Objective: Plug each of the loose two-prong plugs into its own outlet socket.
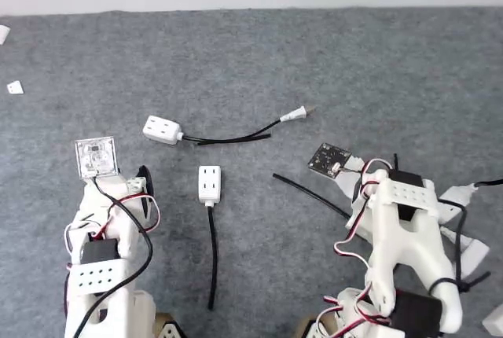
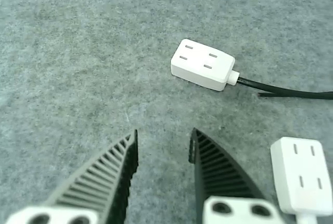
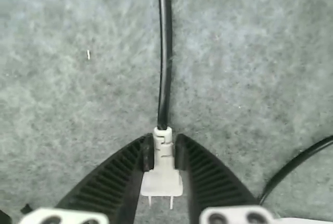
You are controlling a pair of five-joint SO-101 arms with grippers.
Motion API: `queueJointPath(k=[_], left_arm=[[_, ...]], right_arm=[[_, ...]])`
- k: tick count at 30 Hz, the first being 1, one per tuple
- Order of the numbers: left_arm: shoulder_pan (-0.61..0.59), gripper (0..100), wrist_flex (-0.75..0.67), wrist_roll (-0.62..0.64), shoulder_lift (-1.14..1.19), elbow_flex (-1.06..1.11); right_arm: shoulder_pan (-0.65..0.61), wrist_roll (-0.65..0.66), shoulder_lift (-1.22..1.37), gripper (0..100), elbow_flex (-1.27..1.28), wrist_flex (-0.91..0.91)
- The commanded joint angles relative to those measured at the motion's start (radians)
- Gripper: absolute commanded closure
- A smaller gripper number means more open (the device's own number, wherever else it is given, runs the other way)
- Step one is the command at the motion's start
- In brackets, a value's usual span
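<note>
Two white outlet sockets lie on the grey carpet. One socket point(image 1: 162, 130) point(image 2: 203, 63) has a black cord ending in a loose white two-prong plug point(image 1: 295, 115). The other socket point(image 1: 209, 183) point(image 2: 302, 172) lies nearer, its cord trailing toward the front. My left gripper point(image 2: 164, 135) hovers open just short of the first socket, with nothing between its fingers. My right gripper point(image 3: 162, 143) is shut on a second white plug point(image 3: 162, 174), prongs pointing back toward the wrist. That plug's black cord point(image 3: 164, 52) point(image 1: 310, 194) runs straight away over the carpet.
Another black cable point(image 3: 296, 166) curves past beside the right gripper. Small white bits point(image 1: 14, 86) lie at the far left. White parts and cables point(image 1: 464, 196) clutter the right edge by the right arm. Open carpet stretches across the back.
</note>
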Motion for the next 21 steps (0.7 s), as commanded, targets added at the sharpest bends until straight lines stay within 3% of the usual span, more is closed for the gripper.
queueJointPath(k=[1, 5, 11, 21], left_arm=[[0.003, 85, -0.025, -0.011, -0.014, -0.005], [0.003, 85, -0.025, -0.026, -0.014, -0.005], [0.006, 85, -0.021, -0.06, -0.014, -0.005], [0.006, 85, -0.02, -0.061, -0.014, -0.004]], right_arm=[[-0.013, -0.048, -0.036, 86.8, -0.002, 0.007], [-0.022, -0.06, -0.03, 86.8, -0.002, 0.007], [-0.035, -0.058, -0.03, 97.5, 0.049, -0.024], [-0.031, -0.058, -0.03, 94.9, 0.057, -0.036]])
